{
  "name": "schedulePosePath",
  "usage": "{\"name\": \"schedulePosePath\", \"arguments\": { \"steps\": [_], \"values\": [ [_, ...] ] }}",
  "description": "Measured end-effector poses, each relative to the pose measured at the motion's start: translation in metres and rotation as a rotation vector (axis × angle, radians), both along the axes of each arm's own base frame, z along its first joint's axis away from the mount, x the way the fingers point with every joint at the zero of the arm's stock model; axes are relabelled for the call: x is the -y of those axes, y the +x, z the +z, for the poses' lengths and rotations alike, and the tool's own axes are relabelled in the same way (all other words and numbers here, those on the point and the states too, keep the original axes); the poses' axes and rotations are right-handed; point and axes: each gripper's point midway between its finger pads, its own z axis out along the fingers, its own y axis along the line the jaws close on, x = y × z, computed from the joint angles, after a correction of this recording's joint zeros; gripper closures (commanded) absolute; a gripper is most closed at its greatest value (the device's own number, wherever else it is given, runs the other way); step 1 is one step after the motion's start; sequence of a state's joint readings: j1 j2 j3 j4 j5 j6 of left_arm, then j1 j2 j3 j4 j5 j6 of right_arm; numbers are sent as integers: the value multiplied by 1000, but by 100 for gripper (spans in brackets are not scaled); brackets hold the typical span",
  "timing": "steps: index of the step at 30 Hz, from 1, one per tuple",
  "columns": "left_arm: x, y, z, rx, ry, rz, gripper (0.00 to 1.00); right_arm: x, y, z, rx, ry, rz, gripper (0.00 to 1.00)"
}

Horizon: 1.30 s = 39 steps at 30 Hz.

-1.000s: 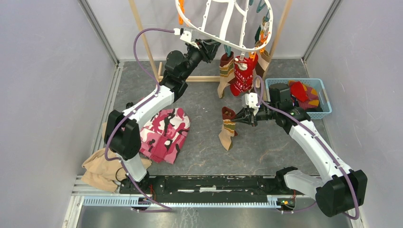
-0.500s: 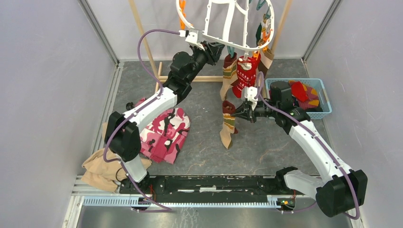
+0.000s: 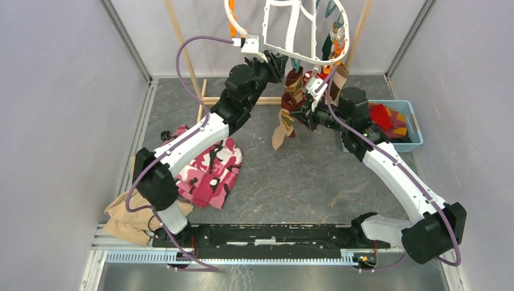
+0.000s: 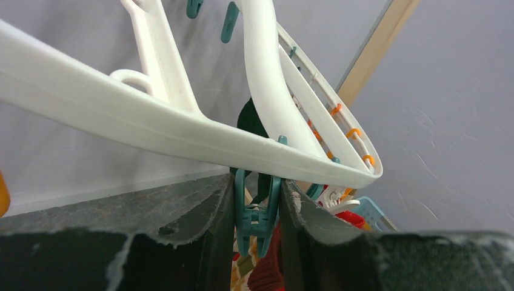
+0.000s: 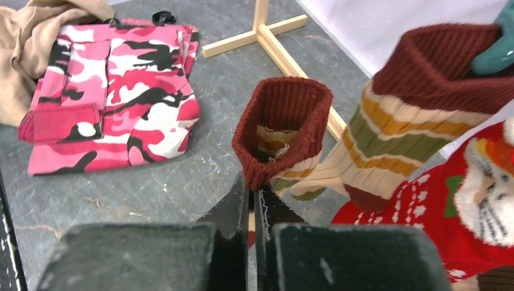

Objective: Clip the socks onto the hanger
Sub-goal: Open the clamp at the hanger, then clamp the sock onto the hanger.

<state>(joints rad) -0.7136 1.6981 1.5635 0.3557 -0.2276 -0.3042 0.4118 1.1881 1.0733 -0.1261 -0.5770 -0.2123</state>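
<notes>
The white hanger [image 3: 290, 31] [image 4: 151, 121] hangs at the back with orange and teal clips. My left gripper [image 3: 277, 61] [image 4: 257, 185] is shut on a teal clip [image 4: 258, 213] just under the hanger's rim and squeezes its handles. My right gripper [image 3: 298, 113] [image 5: 254, 191] is shut on the maroon cuff of a tan-striped sock [image 3: 279, 130] [image 5: 282, 130], which dangles below the hanger with its mouth open. A matching striped sock [image 5: 412, 121] and a red sock with white pattern [image 5: 448, 212] hang clipped beside it.
A blue basket [image 3: 413, 143] at the right holds more socks. A pink camouflage cloth [image 3: 209, 170] and a tan cloth [image 3: 126, 216] lie at the left. The wooden pole rack [image 3: 182, 54] stands behind, its foot [image 5: 267, 33] on the floor.
My right gripper has lifted the striped sock up and back, close under the hanger. The left gripper and the hanger have shifted a little to the right.
</notes>
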Motion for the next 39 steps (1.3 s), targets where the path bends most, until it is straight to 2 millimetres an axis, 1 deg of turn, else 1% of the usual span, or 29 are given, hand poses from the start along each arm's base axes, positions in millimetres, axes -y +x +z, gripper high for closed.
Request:
{"name": "schedulePosePath", "arguments": {
  "steps": [5, 8, 17, 23, 30, 35, 39],
  "values": [
    [3, -3, 1, -10, 4, 4, 98, -3, 18, 15, -2, 36, -49, 100],
    [2, -3, 1, -16, 5, 16, 98, -5, 26, 21, -8, 54, -65, 100],
    [3, -6, 4, -30, 7, 41, 98, -4, 44, 26, -45, 100, -158, 100],
    [4, -7, 5, -31, 7, 43, 98, -10, 53, 30, -69, 136, -168, 100],
    [6, -7, 5, -31, 10, 44, 98, -22, 56, 30, -103, 174, -130, 100],
    [5, -7, 5, -30, 13, 54, 98, -24, 56, 29, -110, 178, -127, 100],
    [4, -7, 5, -31, 13, 59, 98, -30, 51, 32, -113, 195, -82, 100]
  ]
}}
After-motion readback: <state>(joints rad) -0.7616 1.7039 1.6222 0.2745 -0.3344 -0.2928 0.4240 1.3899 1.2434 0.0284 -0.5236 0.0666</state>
